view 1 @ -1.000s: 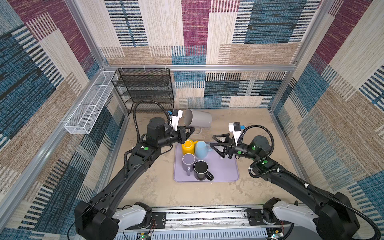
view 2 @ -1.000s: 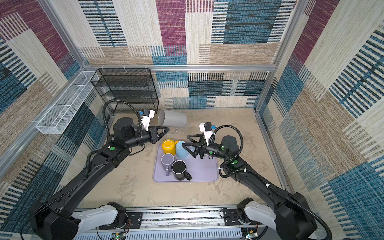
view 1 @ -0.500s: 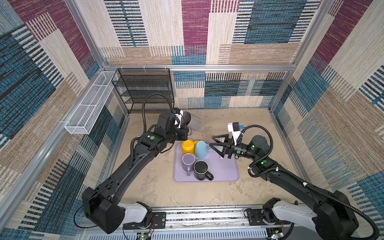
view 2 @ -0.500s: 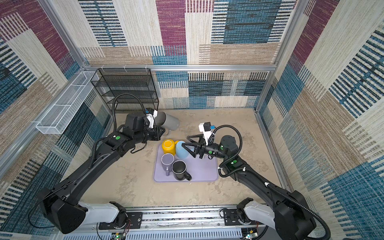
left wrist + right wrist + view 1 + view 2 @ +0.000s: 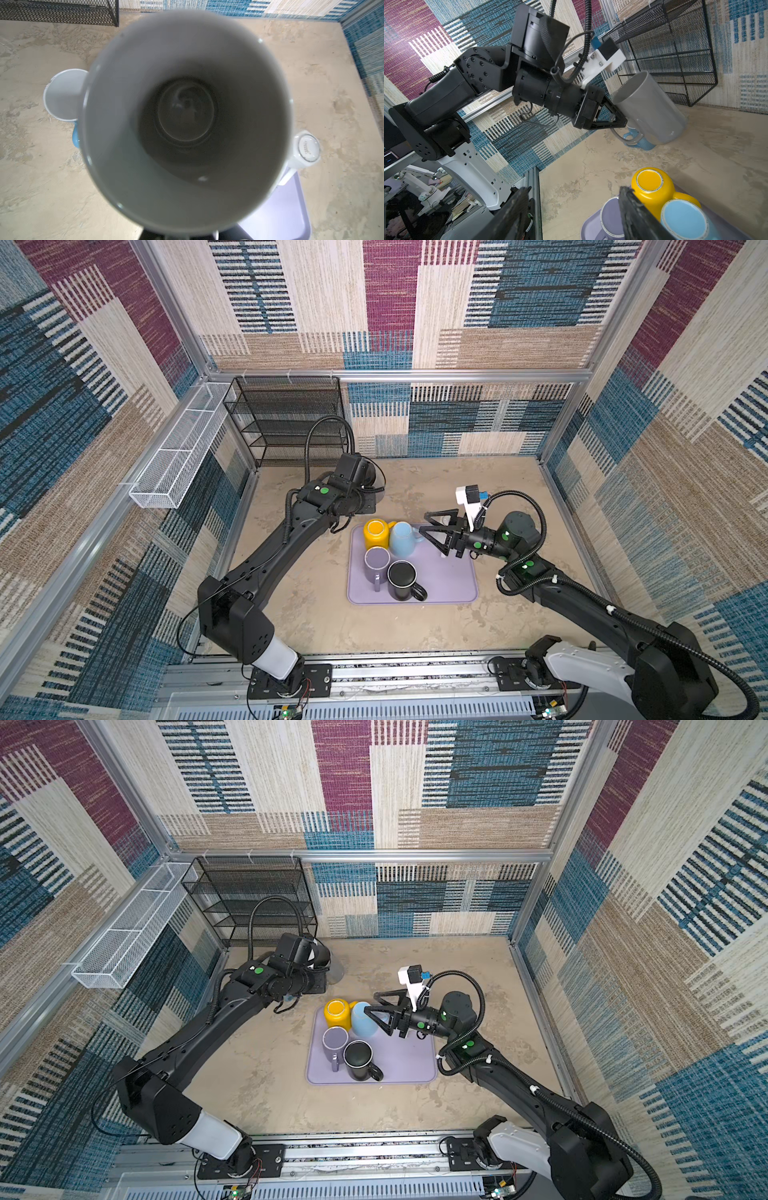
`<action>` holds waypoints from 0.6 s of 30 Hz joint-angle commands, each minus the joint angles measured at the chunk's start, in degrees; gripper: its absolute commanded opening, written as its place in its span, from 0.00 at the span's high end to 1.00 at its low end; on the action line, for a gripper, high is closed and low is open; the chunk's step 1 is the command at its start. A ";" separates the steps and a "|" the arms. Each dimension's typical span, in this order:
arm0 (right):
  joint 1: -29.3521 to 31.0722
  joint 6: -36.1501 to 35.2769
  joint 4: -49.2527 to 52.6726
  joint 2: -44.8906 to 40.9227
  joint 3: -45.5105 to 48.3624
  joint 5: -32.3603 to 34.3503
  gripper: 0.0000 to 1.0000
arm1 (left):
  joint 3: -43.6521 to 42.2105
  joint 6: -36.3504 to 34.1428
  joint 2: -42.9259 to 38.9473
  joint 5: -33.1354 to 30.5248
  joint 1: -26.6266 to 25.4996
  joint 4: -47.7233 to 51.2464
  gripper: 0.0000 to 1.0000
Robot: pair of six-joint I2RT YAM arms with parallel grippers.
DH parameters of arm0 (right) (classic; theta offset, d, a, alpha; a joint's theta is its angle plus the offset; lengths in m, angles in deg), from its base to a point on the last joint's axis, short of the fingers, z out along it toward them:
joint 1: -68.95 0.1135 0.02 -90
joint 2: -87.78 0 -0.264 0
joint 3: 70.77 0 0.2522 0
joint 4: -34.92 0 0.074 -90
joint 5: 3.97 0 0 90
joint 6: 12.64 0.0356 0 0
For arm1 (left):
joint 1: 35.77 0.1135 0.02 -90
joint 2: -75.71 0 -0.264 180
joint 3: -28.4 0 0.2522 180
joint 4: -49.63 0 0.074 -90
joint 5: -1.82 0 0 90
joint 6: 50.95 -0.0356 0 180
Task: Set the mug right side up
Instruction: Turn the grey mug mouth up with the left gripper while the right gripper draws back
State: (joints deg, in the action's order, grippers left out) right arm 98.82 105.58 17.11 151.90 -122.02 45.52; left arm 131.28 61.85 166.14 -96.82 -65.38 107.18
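Grey ceramic fills the left wrist view: the grey mug point(image 5: 187, 124) is seen straight down its mouth, with the inside of its base in plain sight. In the right wrist view the left gripper point(image 5: 619, 120) is pressed together on the mug's handle. It carries the mug tilted, mouth raised toward the arm and base well above the table point(image 5: 415, 635). The mug is off the lavender tray point(image 5: 451, 587), beyond its far left corner and near the black wire rack point(image 5: 286, 418). In both top views the left arm hides most of it. Just beside it a blue-and-white mug point(image 5: 62, 95) stands mouth up on the table. On the tray, a yellow mug point(image 5: 375, 533), a pale blue mug point(image 5: 402, 538) and a purple mug point(image 5: 377, 563) stand bottom up and close together, with a black mug point(image 5: 402, 578) right beside the purple one on the near side. A white mug point(image 5: 307, 150) stands bottom up at a corner of the tray. The right gripper point(image 5: 426, 524) hovers over the far side of the tray, just beside the pale blue mug, its jaws spread and holding nothing.
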 commanded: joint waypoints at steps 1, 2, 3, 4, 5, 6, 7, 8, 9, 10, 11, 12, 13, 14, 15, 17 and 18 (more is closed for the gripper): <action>-0.07 -0.45 -0.07 0.05 -0.13 0.21 0.29 | 1.70 0.11 1.78 -3.58 -0.01 -1.08 1.00; -0.05 -0.41 0.06 0.04 -0.20 0.34 0.29 | 1.99 0.17 2.57 -3.83 0.08 -1.10 1.00; -0.03 -0.53 0.23 0.02 -0.26 0.39 0.29 | 2.34 0.22 3.36 -4.12 0.08 -1.02 1.00; -0.06 -0.53 0.47 0.09 -0.37 0.37 0.29 | 2.96 0.30 4.36 -4.63 0.14 -0.69 1.00; -0.07 -0.63 0.72 0.09 -0.43 0.35 0.29 | 3.52 0.32 5.53 -4.80 0.10 -0.57 1.00; -0.07 -0.64 0.93 0.05 -0.47 0.35 0.29 | 3.96 0.31 6.41 -4.77 0.08 -0.65 1.00; -0.07 -0.72 1.05 -0.01 -0.43 0.39 0.29 | 4.57 0.26 7.62 -4.87 0.19 -0.57 1.00; -0.07 -0.79 1.18 -0.20 -0.39 0.43 0.29 | 5.20 0.36 8.80 -5.12 0.26 -0.57 1.00; -0.07 -0.89 1.43 -0.24 -0.39 0.55 0.29 | 5.59 0.45 9.77 -5.30 0.33 -0.46 1.00; -0.07 -1.06 1.61 -0.43 -0.34 0.60 0.30 | 5.99 0.61 10.63 -5.78 0.32 -0.63 1.00; -0.07 -1.13 1.93 -0.61 -0.30 0.71 0.29 | 6.30 0.68 11.47 -6.02 0.40 -0.82 1.00; -0.07 -1.29 2.19 -0.81 -0.34 0.84 0.30 | 6.56 0.87 12.06 -6.22 0.56 -0.89 1.00; -0.02 -1.54 2.55 -0.96 -0.23 0.96 0.30 | 6.68 1.07 12.60 -6.77 0.60 -1.07 1.00; -0.07 -1.75 2.91 -1.23 -0.21 1.15 0.30 | 6.66 1.08 13.11 -7.19 0.73 -1.51 1.00; -0.07 -1.89 3.16 -1.36 -0.21 1.35 0.30 | 6.77 1.14 13.47 -7.34 0.85 -1.73 1.00; -0.14 -2.12 3.54 -1.42 -0.21 1.54 0.30 | 6.94 1.25 14.36 -7.61 1.34 -2.13 1.00; -0.15 -2.12 3.58 -1.28 -0.21 1.51 0.30 | 7.09 1.32 14.82 -7.72 1.53 -2.24 1.00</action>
State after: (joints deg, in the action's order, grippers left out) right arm 98.71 104.32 20.19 150.76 -122.04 46.28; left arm 137.42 62.01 180.46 -101.70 -64.26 108.16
